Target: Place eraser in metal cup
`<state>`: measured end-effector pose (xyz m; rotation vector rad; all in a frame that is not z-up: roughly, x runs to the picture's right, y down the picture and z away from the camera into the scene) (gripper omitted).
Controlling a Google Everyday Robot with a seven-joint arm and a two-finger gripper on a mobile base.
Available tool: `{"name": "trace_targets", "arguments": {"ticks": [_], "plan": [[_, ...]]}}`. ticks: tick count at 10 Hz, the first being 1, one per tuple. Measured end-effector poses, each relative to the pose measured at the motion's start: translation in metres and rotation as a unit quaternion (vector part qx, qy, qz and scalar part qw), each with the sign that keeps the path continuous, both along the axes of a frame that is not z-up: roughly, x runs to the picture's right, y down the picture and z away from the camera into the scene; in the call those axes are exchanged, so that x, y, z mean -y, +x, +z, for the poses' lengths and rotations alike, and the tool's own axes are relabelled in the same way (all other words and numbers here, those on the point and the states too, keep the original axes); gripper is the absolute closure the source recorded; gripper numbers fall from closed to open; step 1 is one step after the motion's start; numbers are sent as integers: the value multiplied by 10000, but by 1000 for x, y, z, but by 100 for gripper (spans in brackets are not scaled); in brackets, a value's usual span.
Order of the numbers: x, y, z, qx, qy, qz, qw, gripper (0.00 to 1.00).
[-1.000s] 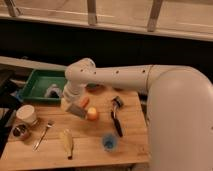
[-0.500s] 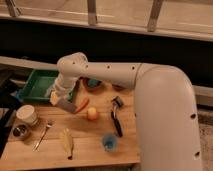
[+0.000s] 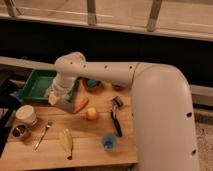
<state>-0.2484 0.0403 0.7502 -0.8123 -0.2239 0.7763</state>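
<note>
My gripper (image 3: 60,101) hangs from the white arm over the left half of the wooden table (image 3: 90,150), at the green tray's near right corner. It is shut on the eraser (image 3: 65,105), a small flat grey block held above the tabletop. The metal cup (image 3: 20,132), squat and shiny with a dark inside, stands at the table's left edge, to the left of and nearer than the gripper. The cream-white cup (image 3: 26,115) stands just behind the metal cup, between it and the gripper.
A green tray (image 3: 36,82) lies at the back left. An orange carrot-like piece (image 3: 80,105) and a round orange fruit (image 3: 91,114) sit right of the gripper. A fork (image 3: 42,135), a yellow peel (image 3: 66,141), a blue cup (image 3: 108,142), a black-handled tool (image 3: 116,120) and a bowl (image 3: 92,84) are also there.
The gripper has carried the eraser leftward, from beside the orange fruit toward the green tray's corner. The objects on the table have not moved.
</note>
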Motion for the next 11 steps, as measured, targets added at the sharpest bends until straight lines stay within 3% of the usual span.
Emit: {"name": "trace_targets", "arguments": {"ticks": [2, 4, 8, 11], "plan": [[6, -28, -5, 254, 129, -143, 9995, 100], [2, -68, -22, 699, 230, -258, 9970, 100], [-16, -123, -57, 1569, 285, -214, 9870, 100], [-28, -154, -78, 2177, 155, -82, 9759, 100]]}}
